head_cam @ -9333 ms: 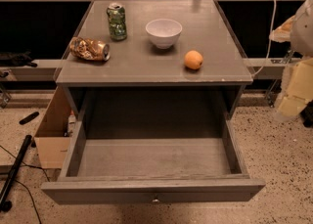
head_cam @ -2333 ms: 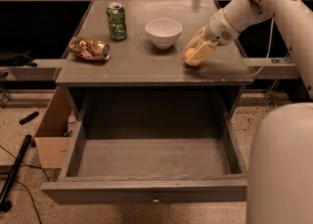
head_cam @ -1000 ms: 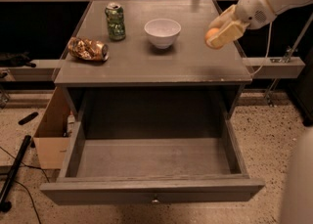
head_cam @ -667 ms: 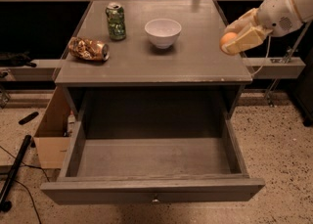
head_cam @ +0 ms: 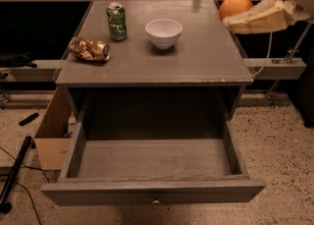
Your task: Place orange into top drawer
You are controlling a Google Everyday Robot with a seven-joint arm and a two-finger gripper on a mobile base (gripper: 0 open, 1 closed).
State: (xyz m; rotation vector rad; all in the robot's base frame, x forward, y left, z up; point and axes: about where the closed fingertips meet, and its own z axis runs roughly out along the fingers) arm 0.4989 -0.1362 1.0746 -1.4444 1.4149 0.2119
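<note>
The orange is held between the cream fingers of my gripper at the upper right, lifted above the right edge of the grey cabinet top. The gripper is shut on it, one finger above and one below. The top drawer is pulled wide open below the cabinet top, its grey inside bare, with a small round metal knob on its front panel. The orange is high and to the right of the drawer's opening.
On the cabinet top stand a white bowl, a green can and a brown-gold crushed can. A cardboard box sits on the floor at the left. A rail runs along the right side.
The gripper took the orange off the cabinet top, lifted it and carried it to the right and up, closer to the camera.
</note>
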